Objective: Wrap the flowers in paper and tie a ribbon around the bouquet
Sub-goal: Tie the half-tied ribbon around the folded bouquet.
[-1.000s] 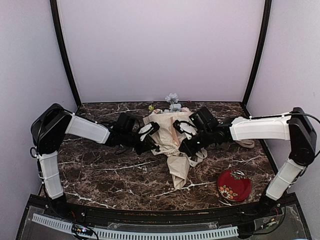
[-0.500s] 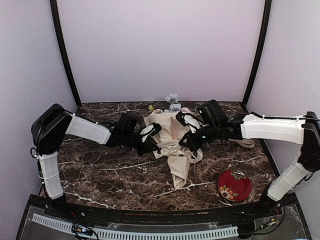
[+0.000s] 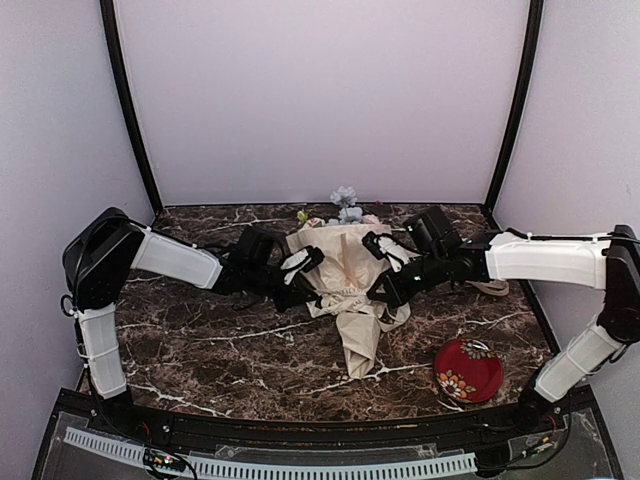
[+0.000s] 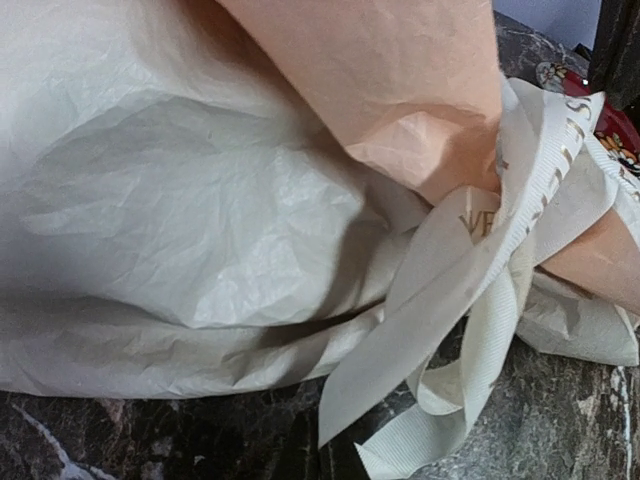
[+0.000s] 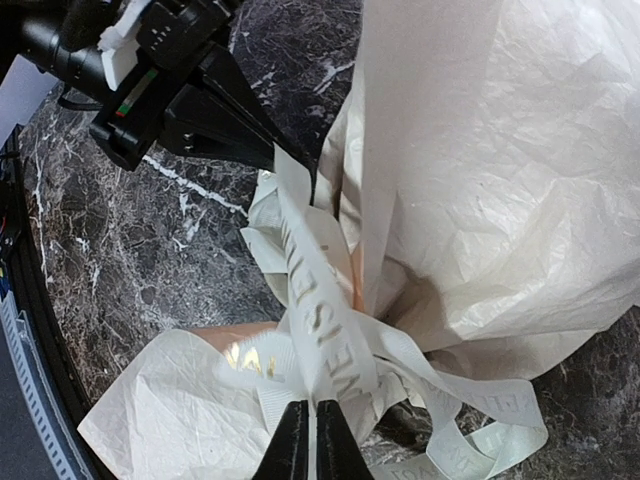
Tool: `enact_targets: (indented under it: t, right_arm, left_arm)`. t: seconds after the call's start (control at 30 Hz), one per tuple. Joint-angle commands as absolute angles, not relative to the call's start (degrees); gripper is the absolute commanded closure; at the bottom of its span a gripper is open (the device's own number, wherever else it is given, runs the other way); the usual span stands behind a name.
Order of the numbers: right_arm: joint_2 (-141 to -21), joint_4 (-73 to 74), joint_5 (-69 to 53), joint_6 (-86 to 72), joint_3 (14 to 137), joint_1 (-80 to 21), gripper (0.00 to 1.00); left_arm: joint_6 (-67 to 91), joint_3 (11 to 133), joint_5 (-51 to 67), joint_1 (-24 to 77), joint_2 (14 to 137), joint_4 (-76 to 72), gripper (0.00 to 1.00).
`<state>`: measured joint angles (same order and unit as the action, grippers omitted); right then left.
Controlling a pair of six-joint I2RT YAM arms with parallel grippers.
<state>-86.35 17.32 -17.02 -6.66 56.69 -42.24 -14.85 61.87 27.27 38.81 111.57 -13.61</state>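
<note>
The bouquet lies mid-table: the cream paper point(image 3: 357, 335) is gathered into a cone, and the flowers point(image 3: 345, 204) show at its far, wide end. The cream ribbon point(image 3: 346, 291) goes round the cone's waist. My left gripper point(image 3: 308, 284) is at the waist's left side and my right gripper point(image 3: 380, 292) at its right. In the right wrist view a lettered length of ribbon point(image 5: 320, 300) runs from the tip of the left gripper point(image 5: 295, 165) to my right gripper point(image 5: 310, 442), which is shut on it. The left wrist view shows mostly paper point(image 4: 200, 200) and ribbon loops point(image 4: 480, 330); its own fingers are hidden.
A red flowered plate point(image 3: 468, 370) sits at the near right. A small lime-green round thing point(image 3: 302, 215) lies by the flowers at the back. A pale strip point(image 3: 491, 288) shows behind the right forearm. Purple walls close in the marble table point(image 3: 200, 350).
The right arm has risen a little, its gripper still at the bouquet's waist. The left arm has stayed where it was.
</note>
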Motion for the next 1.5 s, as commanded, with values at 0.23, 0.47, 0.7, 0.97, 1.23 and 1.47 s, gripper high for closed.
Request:
enact_targets:
  t: [0.23,0.47,0.7,0.97,1.23,1.47]
  right_arm:
    - [-86.6,16.9,-14.2,-8.6,59.7,-41.3,0.79]
    - [-80.8,12.9,-2.9,-3.0,58.5,-49.8,0.64]
    - [-84.1,15.4,15.7,1.9,60.3,-58.4,0.53]
    - [-88.5,16.3,22.8,2.6,61.6,-61.5,0.52]
    - [-90.8,15.4,25.1,3.9,61.7,-62.5,0.56]
    - [-92.5,15.1,25.6,4.5,62.0,-62.6,0.58]
  left_arm:
    - [-15.5,64.0,27.3,39.5,111.0,-13.1,1.0]
    - [-15.6,64.2,27.3,39.7,111.2,-13.0,1.0]
    - [-15.8,64.6,27.4,39.7,111.4,-12.7,1.0]
    - [-15.9,64.7,27.5,39.8,111.4,-12.2,1.0]
    - [-15.9,64.4,27.6,39.8,111.5,-12.2,1.0]
    - [-16.0,64.3,27.8,39.8,111.5,-12.1,1.0]
